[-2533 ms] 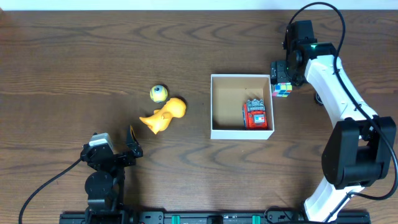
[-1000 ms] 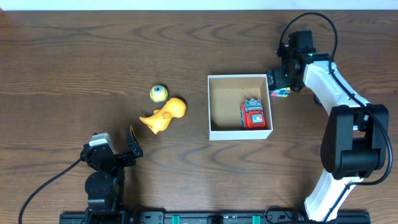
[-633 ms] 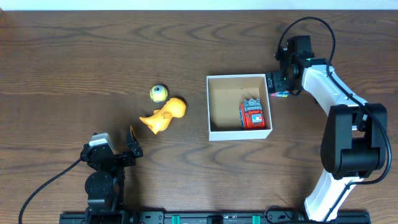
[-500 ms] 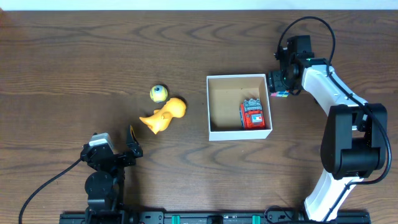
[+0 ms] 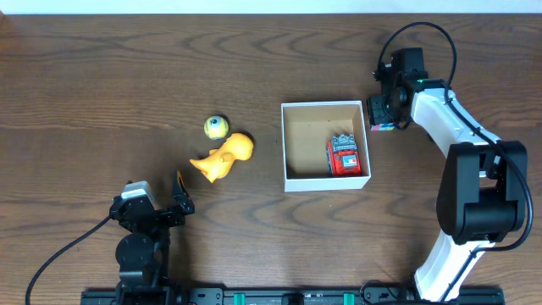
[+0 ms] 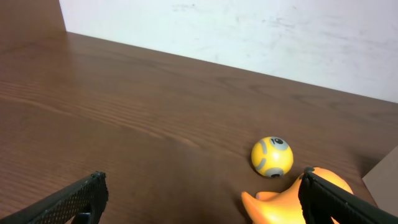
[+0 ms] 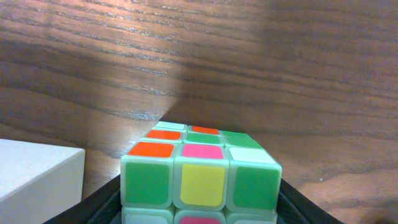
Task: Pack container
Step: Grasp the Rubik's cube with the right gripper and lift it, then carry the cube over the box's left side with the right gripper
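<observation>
Current step, as judged: the right gripper [image 5: 383, 117], clenched on the puzzle cube [image 7: 200, 180], holds it just outside the upper-right corner of the container [image 5: 326, 105], right of frame centre; next, carry it left over the rim and release; the left gripper [image 6: 199, 199] sits released at lower left.

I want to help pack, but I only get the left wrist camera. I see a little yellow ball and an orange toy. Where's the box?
Observer: The square white cardboard box stands on the table to the right of the orange plastic toy.
Operator: Is anything inside?
Observer: Yes, a small red toy lies in its right half.
Operator: What's the other arm doing?
Observer: The right gripper is shut on a multicoloured puzzle cube, just outside the box's far right corner.
</observation>
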